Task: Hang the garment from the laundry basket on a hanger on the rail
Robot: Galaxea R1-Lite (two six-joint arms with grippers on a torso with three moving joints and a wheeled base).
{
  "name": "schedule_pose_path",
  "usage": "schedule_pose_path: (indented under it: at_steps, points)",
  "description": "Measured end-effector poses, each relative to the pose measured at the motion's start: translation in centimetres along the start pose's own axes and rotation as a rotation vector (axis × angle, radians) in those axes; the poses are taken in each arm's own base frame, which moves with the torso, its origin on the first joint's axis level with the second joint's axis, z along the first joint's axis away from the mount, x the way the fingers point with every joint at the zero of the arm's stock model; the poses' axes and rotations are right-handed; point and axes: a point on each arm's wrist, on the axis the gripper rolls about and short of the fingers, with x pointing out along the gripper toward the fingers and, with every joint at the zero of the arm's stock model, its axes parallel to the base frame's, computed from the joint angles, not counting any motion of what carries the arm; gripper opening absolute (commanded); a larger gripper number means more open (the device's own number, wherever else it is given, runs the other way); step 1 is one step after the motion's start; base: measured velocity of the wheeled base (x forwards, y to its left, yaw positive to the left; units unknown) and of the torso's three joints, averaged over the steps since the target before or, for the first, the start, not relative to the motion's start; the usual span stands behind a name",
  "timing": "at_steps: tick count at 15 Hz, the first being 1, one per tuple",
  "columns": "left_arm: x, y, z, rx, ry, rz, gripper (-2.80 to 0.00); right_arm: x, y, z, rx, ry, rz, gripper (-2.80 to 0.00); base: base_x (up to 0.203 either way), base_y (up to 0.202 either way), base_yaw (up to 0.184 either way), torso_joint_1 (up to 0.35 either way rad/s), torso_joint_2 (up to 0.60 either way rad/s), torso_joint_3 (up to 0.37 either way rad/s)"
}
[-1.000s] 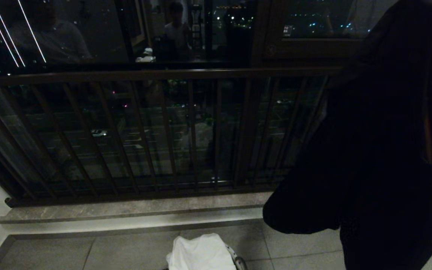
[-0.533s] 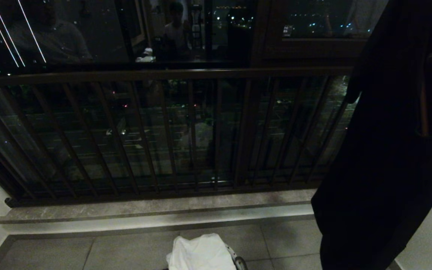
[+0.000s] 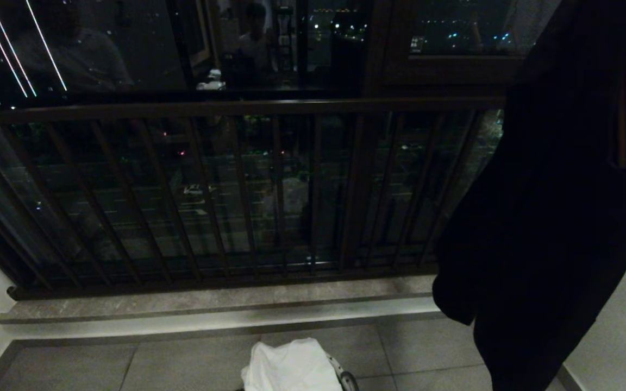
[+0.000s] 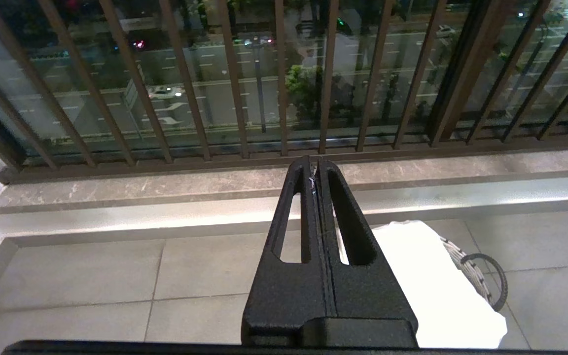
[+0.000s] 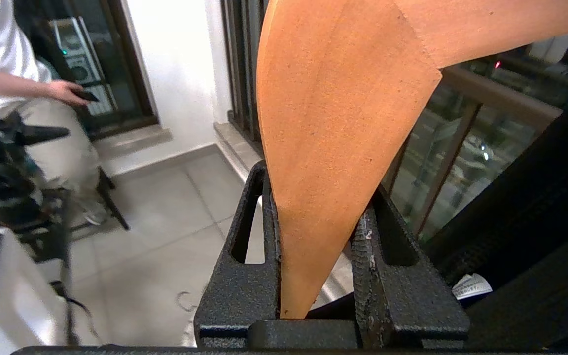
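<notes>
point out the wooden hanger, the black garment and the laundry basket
wooden hanger (image 5: 333, 128), right wrist view, its broad wooden arm
black garment (image 3: 552, 217), head view, middle of the hanging cloth
laundry basket (image 4: 474, 268), left wrist view, woven rim

There is one laundry basket (image 4: 466, 264) on the floor, with one black loop handle (image 4: 491, 281) showing and one white garment (image 3: 290, 366) heaped in it. There is one black garment (image 3: 552, 217) hanging up and one wooden hanger (image 5: 343, 123). There are two end effectors, the left end effector (image 4: 315, 165) and the right end effector (image 5: 321, 207), one person (image 5: 22, 88) sitting off to the side, and one railing (image 3: 226, 106) with many bars.
</notes>
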Motion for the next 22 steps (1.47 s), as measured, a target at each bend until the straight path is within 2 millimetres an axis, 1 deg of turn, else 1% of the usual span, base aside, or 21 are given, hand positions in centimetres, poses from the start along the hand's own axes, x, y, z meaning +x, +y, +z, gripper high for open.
schedule_pose_path:
  at_steps: [3,7,10,13,15,22]
  points:
    - [0.0,0.0,0.0,0.001,0.000,0.000,-2.80,0.1,-1.3,0.2,-0.081,-0.004,0.002,-2.80,0.000,0.000,0.000,0.000,0.00,0.000]
    - [0.0,0.0,0.0,0.000,0.000,-0.001,-2.80,0.4,-3.2,-0.5,-0.089,-0.006,0.010,-2.80,0.000,0.000,0.000,0.000,0.00,0.000]
    - [0.0,0.0,0.0,0.000,-0.001,0.000,-2.80,1.3,-4.3,-0.4,-0.102,-0.014,0.040,-2.80,0.000,0.000,0.000,0.000,0.00,0.000]
    - [0.0,0.0,0.0,0.000,0.000,0.000,-2.80,2.5,-5.0,-0.3,-0.100,-0.022,0.079,-2.80,0.000,0.000,0.000,0.000,0.00,0.000]
    - [0.0,0.0,0.0,-0.001,0.000,0.000,-2.80,3.0,-5.5,-0.5,-0.097,-0.025,0.092,-2.80,0.000,0.000,0.000,0.000,0.00,0.000]
    - [0.0,0.0,0.0,0.000,0.000,0.000,-2.80,3.3,-7.1,-1.6,-0.084,-0.024,0.094,-2.80,0.000,0.000,0.000,0.000,0.00,0.000]
